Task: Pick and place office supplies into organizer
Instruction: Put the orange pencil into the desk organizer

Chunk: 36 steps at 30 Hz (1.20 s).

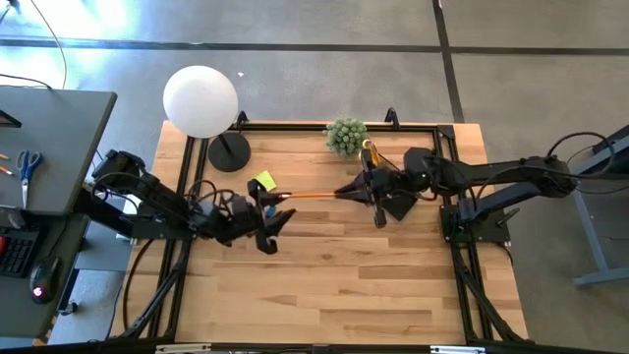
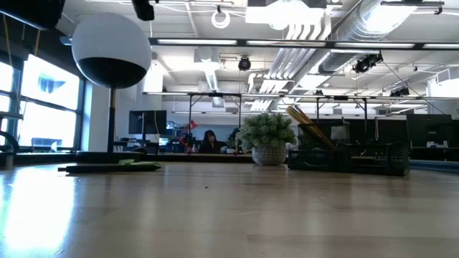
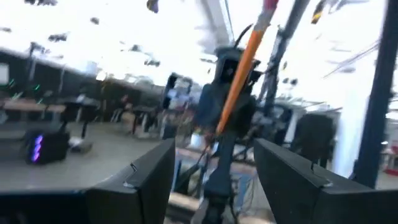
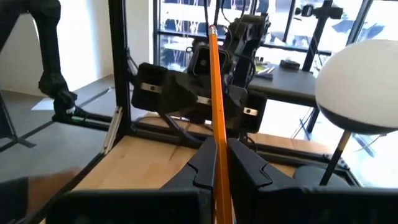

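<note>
An orange pencil (image 1: pixel 313 196) hangs level above the table's middle, with my right gripper (image 1: pixel 341 194) shut on it. Its free end (image 4: pixel 211 32) points at the table's left, close to my left gripper (image 1: pixel 275 226). That gripper is half open, and its two fingers (image 3: pixel 149 180) stand apart. A lime-green sticky-note pad (image 1: pixel 262 182) lies flat on the table just behind the left gripper. The black organizer (image 2: pixel 348 156) stands at the far side beside the potted plant, with pencils (image 2: pixel 305 122) sticking out of it at a slant. My right gripper pinches the orange pencil near its right-hand end (image 4: pixel 218 163) between its two fingers. The fingers come level from the table's right and lie along the pencil, not across it. The pencil sticks straight out ahead of them toward the left arm, lifted clear of the table.
A white globe lamp (image 1: pixel 200 99) with a round black base (image 1: pixel 228 152) stands at the far left. A green potted plant (image 1: pixel 345 136) stands at the far middle. A black frame (image 1: pixel 295 126) runs round the table's edges. Bare wood (image 1: pixel 354 285) lies on the near half.
</note>
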Each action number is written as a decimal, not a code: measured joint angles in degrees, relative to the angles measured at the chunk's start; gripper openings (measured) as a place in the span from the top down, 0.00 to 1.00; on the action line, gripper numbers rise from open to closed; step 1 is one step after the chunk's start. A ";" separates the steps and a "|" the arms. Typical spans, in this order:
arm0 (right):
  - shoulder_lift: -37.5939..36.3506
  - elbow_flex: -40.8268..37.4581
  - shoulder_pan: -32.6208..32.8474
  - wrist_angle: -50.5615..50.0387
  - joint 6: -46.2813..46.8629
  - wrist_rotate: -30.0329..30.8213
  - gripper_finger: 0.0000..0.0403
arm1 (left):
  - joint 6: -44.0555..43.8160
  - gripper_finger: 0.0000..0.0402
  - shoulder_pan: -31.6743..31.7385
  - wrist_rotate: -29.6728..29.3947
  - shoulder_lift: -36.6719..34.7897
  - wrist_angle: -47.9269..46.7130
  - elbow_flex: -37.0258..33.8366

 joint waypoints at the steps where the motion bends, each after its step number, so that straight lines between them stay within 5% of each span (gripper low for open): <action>1: 0.34 0.00 0.00 0.65 -0.02 0.17 0.97 | 0.93 0.48 0.38 1.68 0.00 1.13 -0.09; 5: 2.44 0.00 0.00 2.63 1.03 0.90 0.97 | 3.29 0.48 1.42 7.70 0.00 3.23 1.42; 20: 7.08 0.00 1.07 5.35 1.40 4.21 0.97 | 3.82 0.49 3.16 7.05 0.02 2.78 2.59; 24: 7.08 0.00 1.80 5.61 1.39 5.17 0.97 | 3.89 0.60 3.82 6.64 0.02 2.53 2.59; 31: 7.08 0.00 2.84 4.78 1.55 5.85 0.97 | 4.06 0.95 3.82 6.92 0.02 0.62 2.59; 36: 7.73 0.02 2.99 2.96 2.72 6.58 0.96 | 4.10 0.93 3.78 4.98 0.00 -0.98 2.59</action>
